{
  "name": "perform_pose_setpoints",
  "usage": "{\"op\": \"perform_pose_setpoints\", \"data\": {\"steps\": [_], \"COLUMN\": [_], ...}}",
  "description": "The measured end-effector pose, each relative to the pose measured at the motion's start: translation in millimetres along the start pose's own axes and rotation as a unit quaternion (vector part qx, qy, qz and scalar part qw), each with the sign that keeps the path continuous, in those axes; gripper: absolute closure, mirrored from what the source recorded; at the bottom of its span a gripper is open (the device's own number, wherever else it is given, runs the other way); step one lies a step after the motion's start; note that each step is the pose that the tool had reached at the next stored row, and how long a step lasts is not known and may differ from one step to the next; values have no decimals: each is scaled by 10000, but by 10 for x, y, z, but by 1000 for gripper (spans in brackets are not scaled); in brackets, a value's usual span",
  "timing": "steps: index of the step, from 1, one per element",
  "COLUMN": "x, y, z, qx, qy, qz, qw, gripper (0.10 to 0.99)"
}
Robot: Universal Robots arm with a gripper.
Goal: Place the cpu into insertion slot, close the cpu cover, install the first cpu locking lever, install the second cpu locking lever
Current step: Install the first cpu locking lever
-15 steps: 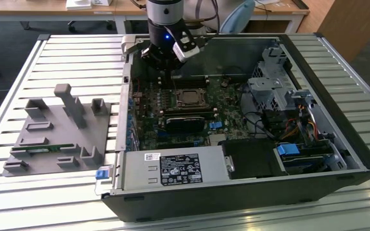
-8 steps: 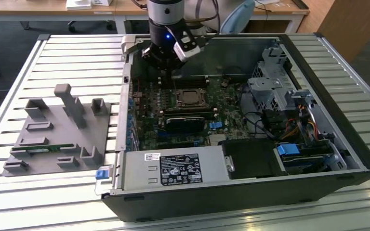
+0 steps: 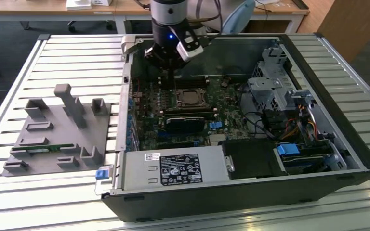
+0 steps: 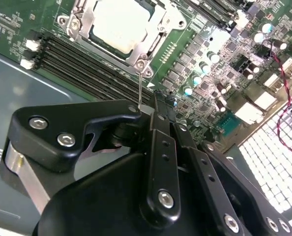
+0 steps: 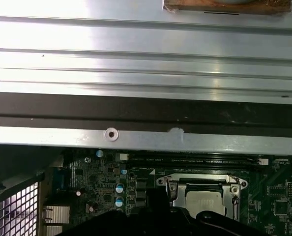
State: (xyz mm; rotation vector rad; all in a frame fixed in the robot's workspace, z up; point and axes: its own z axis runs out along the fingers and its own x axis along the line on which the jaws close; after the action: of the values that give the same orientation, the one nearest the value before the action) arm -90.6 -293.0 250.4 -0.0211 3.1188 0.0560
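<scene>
The exterior view shows a slatted tabletop (image 3: 56,53). At the exterior view's left a grey holding fixture (image 3: 44,139) lies on it, with its upright pegs. Next to it stands an open computer case (image 3: 236,197), which takes up the middle and the exterior view's right. Inside the case, the arm reaches down over the far edge of the green circuit board (image 3: 227,94). The tool (image 3: 166,71) hangs just beside the insertion slot (image 3: 178,98), on the side toward the exterior view's left.

In the second wrist view the cpu (image 4: 119,22) sits flat in the slot. The cpu cover (image 4: 153,39) lies down around it, and the chip's pale top shows through the cover's window. The long memory slots (image 4: 82,64) run alongside.

A thin wire locking lever (image 4: 140,83) stands out from one corner of the cover and runs toward the tool, ending close to its tip. The tool's fingers look drawn together, with nothing visible between them. It cannot be told whether the tip touches the lever or only passes beside it.

Judging from this, placing the chip and closing the cover look done. This lever appears not yet latched. The pictures do not show whether the other lever is locked.
</scene>
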Motion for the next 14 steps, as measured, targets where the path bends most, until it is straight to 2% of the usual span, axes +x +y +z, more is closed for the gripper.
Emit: {"op": "perform_pose_setpoints", "data": {"steps": [9,14], "x": [-47,-142], "y": [0,-2], "z": [3,6], "qx": [0,-1], "qy": [1,6], "qz": [1,0], "qw": [10000,10000], "gripper": [980,980]}}
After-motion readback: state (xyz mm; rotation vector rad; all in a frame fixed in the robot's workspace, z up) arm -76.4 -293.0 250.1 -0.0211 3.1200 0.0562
